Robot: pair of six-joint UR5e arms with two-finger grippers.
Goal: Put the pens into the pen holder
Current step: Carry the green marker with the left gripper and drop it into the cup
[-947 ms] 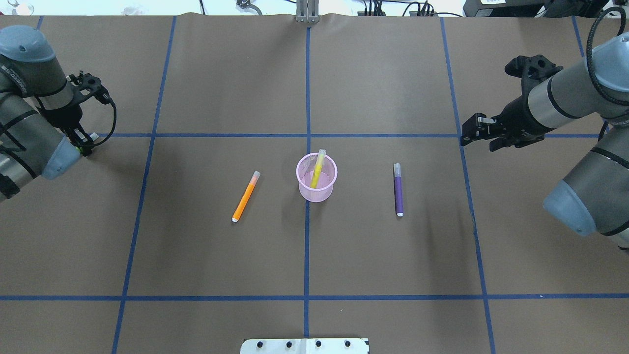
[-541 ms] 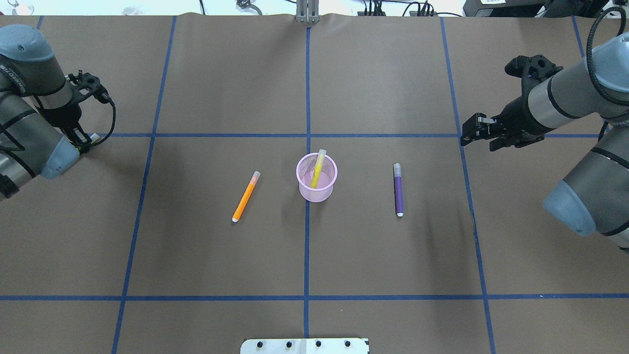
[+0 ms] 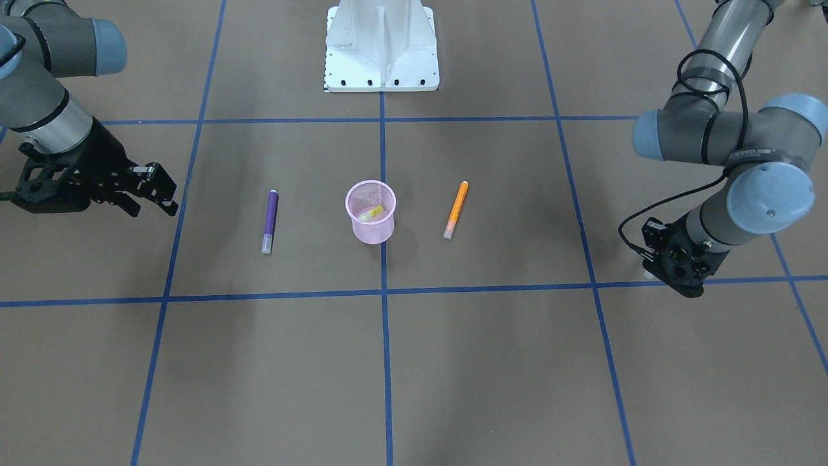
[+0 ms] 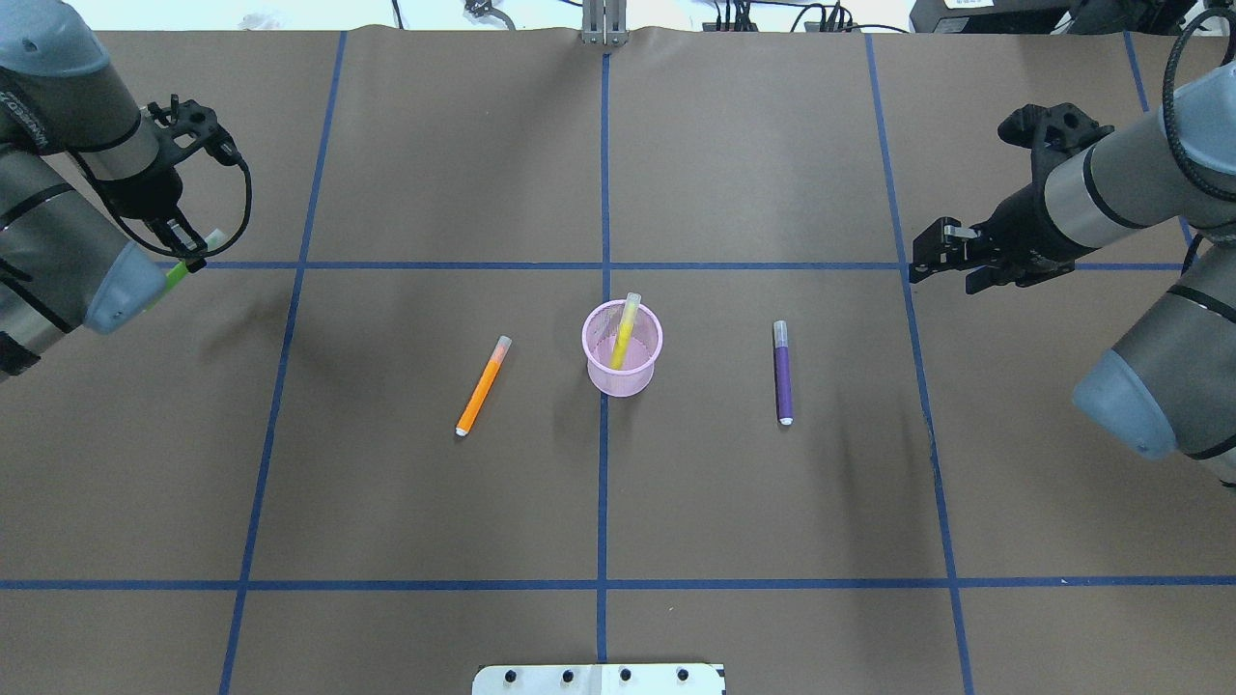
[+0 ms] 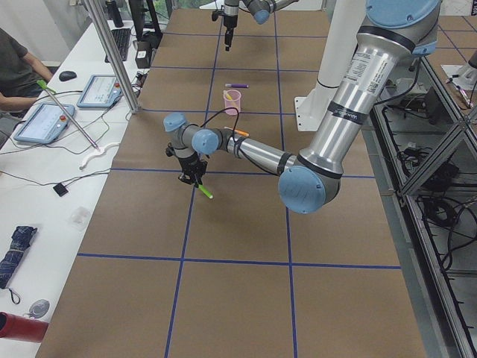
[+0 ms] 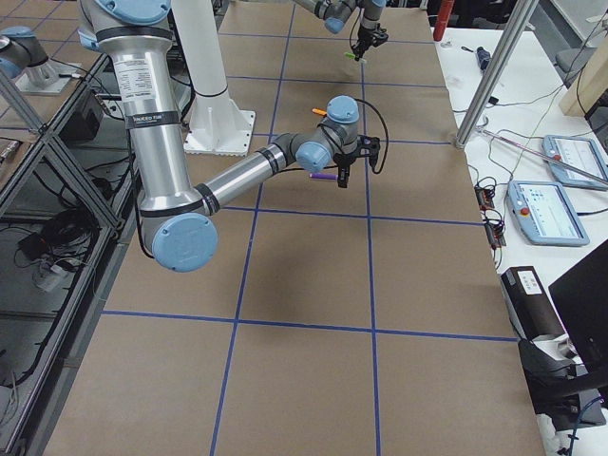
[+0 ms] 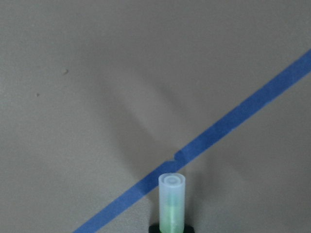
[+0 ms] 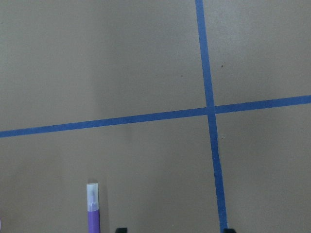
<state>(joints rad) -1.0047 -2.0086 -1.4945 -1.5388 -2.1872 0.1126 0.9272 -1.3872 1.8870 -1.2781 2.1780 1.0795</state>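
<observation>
The pink mesh pen holder [image 4: 624,378] stands upright at the table's centre with a yellow pen [image 4: 624,335] leaning inside it. An orange pen [image 4: 481,387] lies flat to its left and a purple pen [image 4: 783,373] lies flat to its right. My left gripper [image 4: 190,257] is at the far left, shut on a green pen [image 4: 178,274] that hangs tilted above the table; its pale cap [image 7: 171,187] shows at the bottom of the left wrist view. My right gripper [image 4: 913,267] hovers open right of the purple pen [image 8: 92,212], holding nothing.
Blue tape lines [image 4: 603,483] divide the brown table cover into squares. The white robot base [image 3: 381,45] sits at the near edge of the table. In the exterior left view a person [image 5: 16,71] sits at a side bench with tablets and cables.
My left gripper has risen off the table with the green pen, which now shows below the wrist. The right gripper and the other pens have hardly moved.
</observation>
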